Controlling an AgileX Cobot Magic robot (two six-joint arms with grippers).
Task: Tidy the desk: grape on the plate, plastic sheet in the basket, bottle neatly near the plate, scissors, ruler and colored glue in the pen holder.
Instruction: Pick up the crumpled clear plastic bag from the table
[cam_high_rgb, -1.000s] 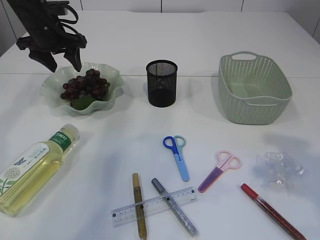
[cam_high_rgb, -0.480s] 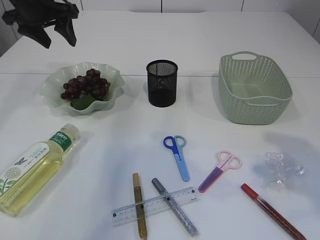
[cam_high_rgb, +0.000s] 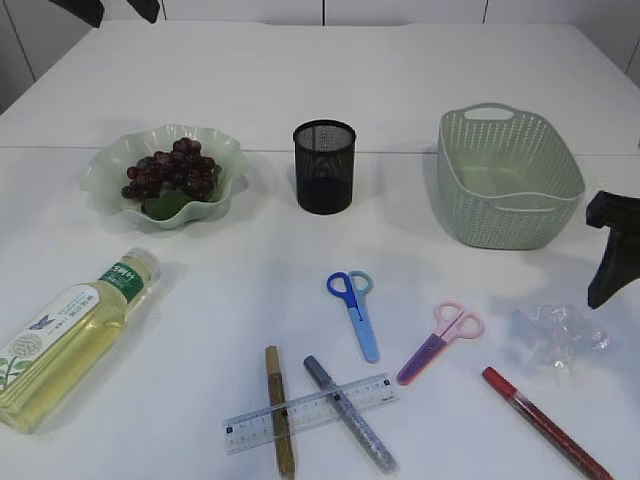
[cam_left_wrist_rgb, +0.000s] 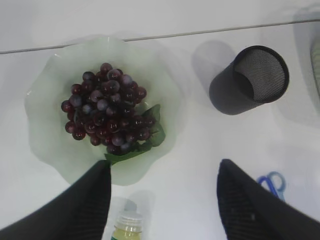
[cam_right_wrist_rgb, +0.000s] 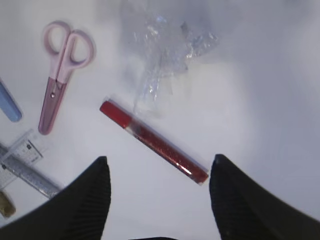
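Black left claw (cam_left_wrist_rgb: 162, 200) released high above grapes (cam_left_wrist_rgb: 106, 114), right claw (cam_right_wrist_rgb: 160, 195) released over red glue (cam_right_wrist_rgb: 154, 141)

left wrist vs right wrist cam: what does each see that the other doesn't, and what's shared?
Left wrist only: grapes on the green plate, the black mesh pen holder, a bottle cap, and the blue scissors handle.

Right wrist only: pink scissors, crumpled plastic sheet, red glue stick, and a ruler end.

Shared: the white table, and each view's own open, empty jaws at the bottom edge.
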